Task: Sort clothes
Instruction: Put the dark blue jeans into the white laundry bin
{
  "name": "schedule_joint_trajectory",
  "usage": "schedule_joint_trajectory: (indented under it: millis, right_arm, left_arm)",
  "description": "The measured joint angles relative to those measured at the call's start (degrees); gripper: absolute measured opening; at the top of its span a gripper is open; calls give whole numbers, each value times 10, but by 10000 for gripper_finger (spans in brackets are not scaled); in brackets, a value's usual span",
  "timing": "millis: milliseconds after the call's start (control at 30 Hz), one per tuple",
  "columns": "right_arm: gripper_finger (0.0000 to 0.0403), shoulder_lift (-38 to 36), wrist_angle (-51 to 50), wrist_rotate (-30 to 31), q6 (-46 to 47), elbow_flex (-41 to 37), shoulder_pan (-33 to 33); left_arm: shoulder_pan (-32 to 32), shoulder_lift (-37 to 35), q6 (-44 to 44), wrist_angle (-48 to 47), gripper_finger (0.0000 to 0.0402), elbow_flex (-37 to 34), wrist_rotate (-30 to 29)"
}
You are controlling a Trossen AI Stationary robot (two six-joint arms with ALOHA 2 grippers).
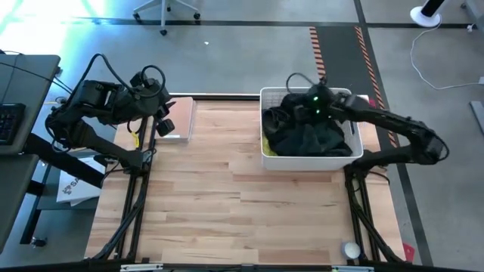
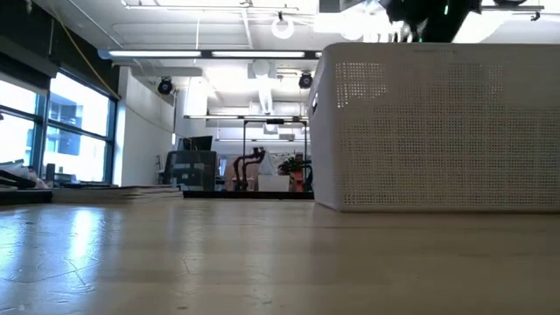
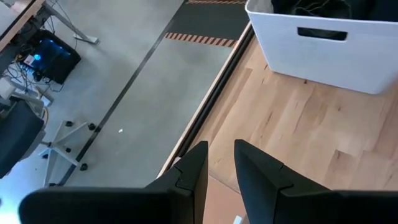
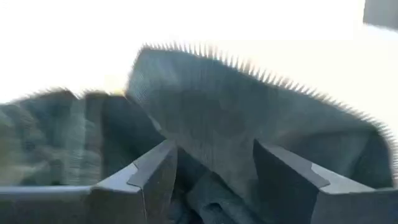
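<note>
Between the fingers of my right gripper there is dark fabric: the two fingers stand parted with a fold of the black clothes bulging up right in front of them and more cloth down in the gap, though I cannot tell whether the pads are actually pressing on it or only sunk among it. From above, that right gripper sits low over the heap, inside the white bin at the far right part of the wooden table. The clothes fill the bin as one dark, rumpled mound, mostly black, with a strip of neon yellow garment showing along the bin's left wall. At table height the bin shows as a perforated white wall with my right arm dipping in from above. My left gripper waits well apart from all this, over the far left edge of the table; its fingers stand a little apart with nothing between them, pointed toward the bin across the bare boards. In the overhead view the left gripper hangs just beside a flat pale board lying on the table's far left corner. A small white-grey ball rests near the table's front right edge, far from the bin.
</note>
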Motion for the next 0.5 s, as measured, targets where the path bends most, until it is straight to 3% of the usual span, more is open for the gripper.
schedule_joint_trajectory:
  millis: [100, 233, 500]
  right_arm:
    - [208, -17, -17, 38, 0, 52, 39]
    - [208, -24, 58, 56, -12, 73, 99]
    - [208, 84, 140, 36, -41, 74, 172]
  left_arm:
    - [0, 0, -2, 0, 76, 0, -2]
    - [0, 0, -9, 0, 76, 0, -11]
    - [0, 0, -10, 0, 76, 0, -12]
